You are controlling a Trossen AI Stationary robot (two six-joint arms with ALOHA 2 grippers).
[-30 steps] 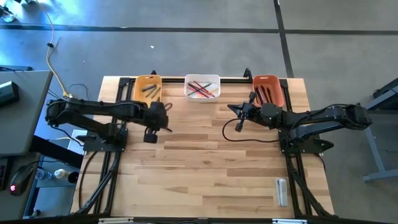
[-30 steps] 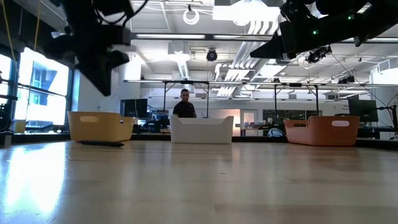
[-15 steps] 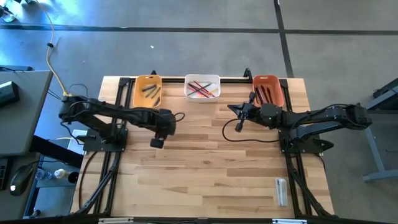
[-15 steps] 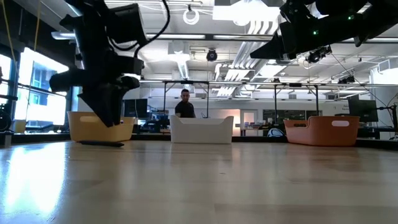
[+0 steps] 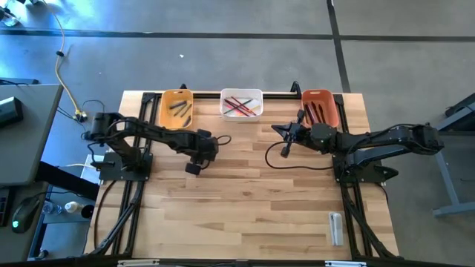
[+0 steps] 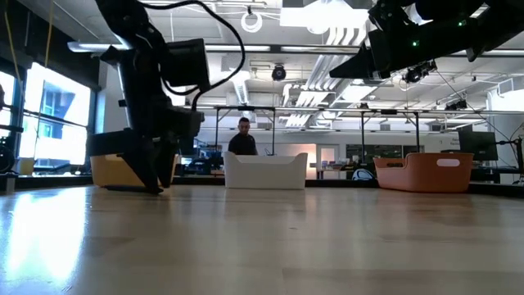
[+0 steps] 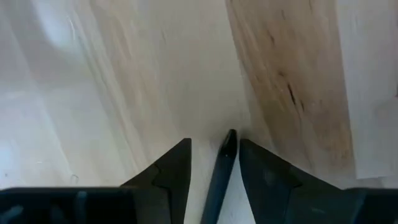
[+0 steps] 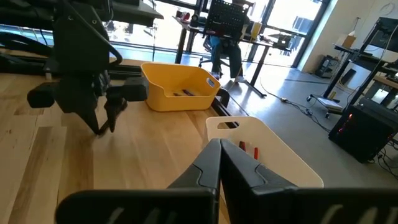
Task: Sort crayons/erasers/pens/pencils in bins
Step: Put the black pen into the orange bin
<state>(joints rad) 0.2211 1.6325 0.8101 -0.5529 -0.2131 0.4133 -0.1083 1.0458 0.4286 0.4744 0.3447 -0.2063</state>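
Pen [image 7: 221, 171] between open left gripper [image 7: 214, 163] fingers

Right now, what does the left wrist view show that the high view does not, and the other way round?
Only the left wrist view shows a dark pen lying on the wood between the open fingers of the left gripper.

Only the high view shows the three bins: yellow, white and red-orange, their contents, a small whitish item, and the right gripper, shut, above the table.

Both show the left gripper low over the wooden table.
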